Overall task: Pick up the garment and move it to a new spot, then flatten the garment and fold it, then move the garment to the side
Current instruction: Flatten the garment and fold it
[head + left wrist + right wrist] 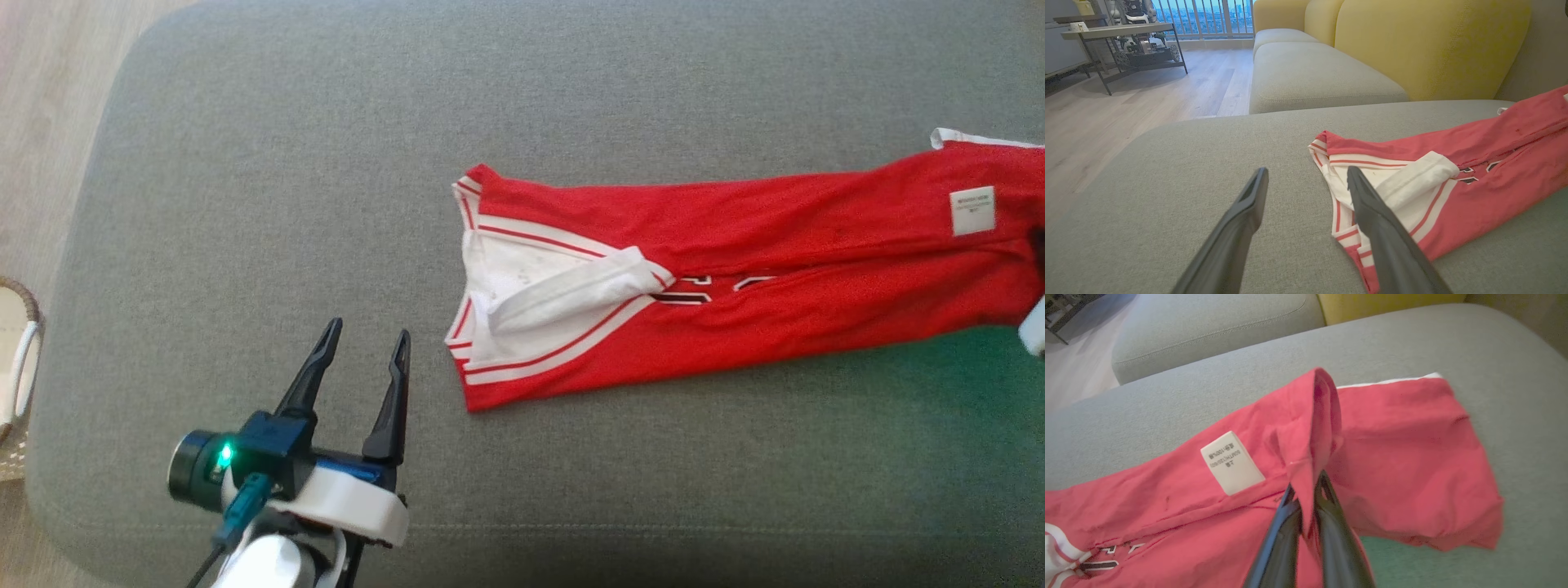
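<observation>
1. The right gripper (pixel 1308 494) is clamped shut on a raised fold of the garment (pixel 1392 457), a red fabric sports jersey with white, red-striped trim and black lettering. The pinched ridge stands up between its two dark fingers.
2. The rest of the garment lies flat to both sides of that gripper. A white rectangular sewn-in label (pixel 1232 462) sits just left of the fingers in the right wrist view.
3. The left gripper (pixel 367 333) is spread wide and empty. The garment's trimmed end lies near its right finger, apart from it.
4. A grey woven-fabric seat cushion (pixel 245 204) lies under the garment and both grippers.
5. Ahead of the left gripper's fingertips stands a yellow upholstered backrest (pixel 1433 41). A pale wooden plank floor (pixel 1126 102) and a dark metal-framed table (pixel 1118 30) are to their left.
6. A woven wicker basket (pixel 16 367) is on the floor well to the left gripper's left.
</observation>
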`<state>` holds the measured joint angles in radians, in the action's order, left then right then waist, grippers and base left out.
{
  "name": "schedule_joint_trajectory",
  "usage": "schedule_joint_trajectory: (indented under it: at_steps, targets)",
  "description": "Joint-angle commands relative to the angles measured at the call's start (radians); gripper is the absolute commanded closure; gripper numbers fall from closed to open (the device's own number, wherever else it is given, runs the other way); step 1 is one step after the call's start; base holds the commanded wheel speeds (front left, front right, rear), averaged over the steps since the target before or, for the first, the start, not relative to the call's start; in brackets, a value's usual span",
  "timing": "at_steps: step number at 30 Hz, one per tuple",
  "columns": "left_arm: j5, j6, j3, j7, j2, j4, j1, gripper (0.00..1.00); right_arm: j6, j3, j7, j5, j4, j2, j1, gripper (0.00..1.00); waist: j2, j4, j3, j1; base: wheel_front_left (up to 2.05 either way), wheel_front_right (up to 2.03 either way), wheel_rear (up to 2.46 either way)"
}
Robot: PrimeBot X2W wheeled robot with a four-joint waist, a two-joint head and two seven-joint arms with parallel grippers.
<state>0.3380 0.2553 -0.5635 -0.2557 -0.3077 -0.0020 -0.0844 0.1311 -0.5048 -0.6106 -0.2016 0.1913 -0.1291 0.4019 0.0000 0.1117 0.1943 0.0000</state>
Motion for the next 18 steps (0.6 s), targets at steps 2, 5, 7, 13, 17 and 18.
schedule_joint_trajectory:
  at_steps: [2, 5, 7, 13, 17, 18]
  targets:
    - [-0.008, -0.001, 0.047, -0.006, -0.009, -0.030, -0.011, 0.00, 0.000, 0.024, -0.021, 0.018, -0.068, -0.022, 0.054, 1.00, 0.0000, -0.003, -0.004, 0.0000, 0.00, 0.00, 0.00]
    - [-0.007, -0.005, 0.045, -0.006, -0.008, -0.025, -0.010, 0.00, 0.000, 0.049, -0.047, 0.016, -0.101, -0.011, 0.072, 1.00, 0.0000, 0.000, -0.005, 0.0000, 0.00, 0.00, 0.00]
    - [-0.007, -0.009, 0.039, -0.006, -0.005, -0.021, -0.012, 0.00, 0.000, 0.081, -0.058, 0.019, -0.124, -0.004, 0.078, 1.00, 0.0000, 0.008, -0.006, 0.0000, 0.00, 0.00, 0.00]
    - [-0.002, -0.012, 0.034, -0.006, 0.000, -0.007, -0.015, 0.00, 0.000, 0.207, -0.075, -0.004, -0.196, 0.030, 0.076, 1.00, 0.0000, 0.051, -0.014, 0.0000, 0.00, 0.00, 0.00]
    - [0.001, -0.010, 0.033, -0.006, 0.004, -0.002, -0.011, 0.00, 0.000, 0.278, -0.077, -0.020, -0.229, 0.046, 0.070, 1.00, 0.0000, 0.076, -0.018, 0.0000, 0.00, 0.00, 0.00]
    - [0.001, -0.009, 0.032, -0.006, 0.005, -0.001, -0.010, 0.00, 0.000, 0.303, -0.076, -0.024, -0.238, 0.051, 0.069, 1.00, 0.0000, 0.084, -0.019, 0.0000, 0.00, 0.00, 0.00]
